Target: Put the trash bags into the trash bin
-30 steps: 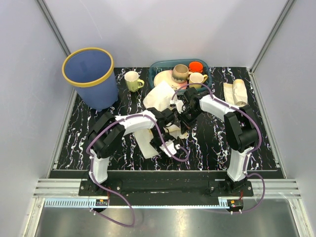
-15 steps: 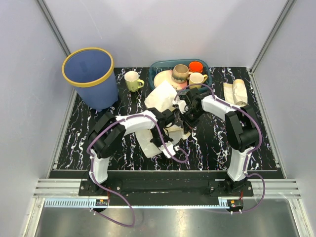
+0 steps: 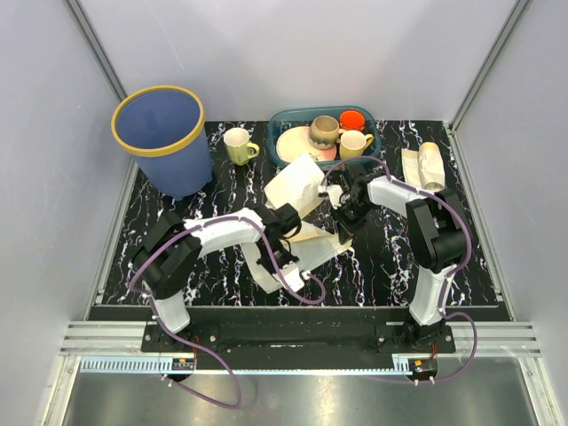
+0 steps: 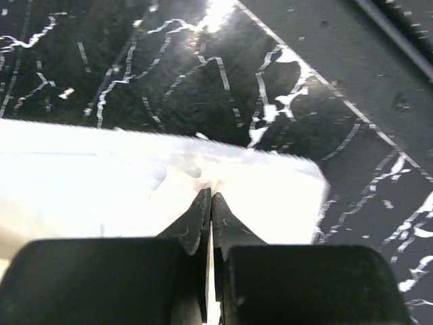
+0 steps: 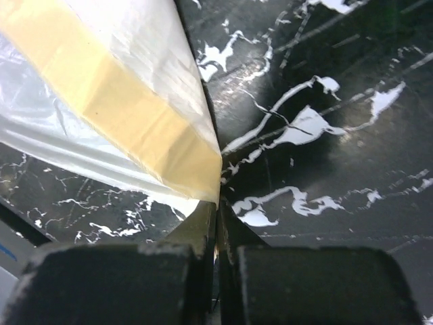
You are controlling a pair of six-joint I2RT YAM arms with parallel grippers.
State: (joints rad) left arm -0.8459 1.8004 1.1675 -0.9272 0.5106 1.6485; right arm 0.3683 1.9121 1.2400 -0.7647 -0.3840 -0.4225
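Since a second before, my left elbow had swung back toward the near edge, and my left pincer had gone from wide to pressed together on plastic. The sack had come with it, and more of it was spread out low between my two arms.

The sack lay at the middle of the table, one pale panel tilted up toward the far side and another flap stretched out nearer me. My left wrist view showed the left pincer with its tips meeting, white film of the sack bunched right at them. My right pincer was likewise closed tight, pinching a corner of the sack where a yellow band ran down to the tips. From above, the right pincer sat just right of the left one, the sack spanning both. Whether the lower flap touched the table I could not quite tell.

The bin stood upright at the far left corner, well apart from the sack. The bundle lay at the far right edge. Between them, at the back, sat a teal basket holding cups, with a mug just left of it.
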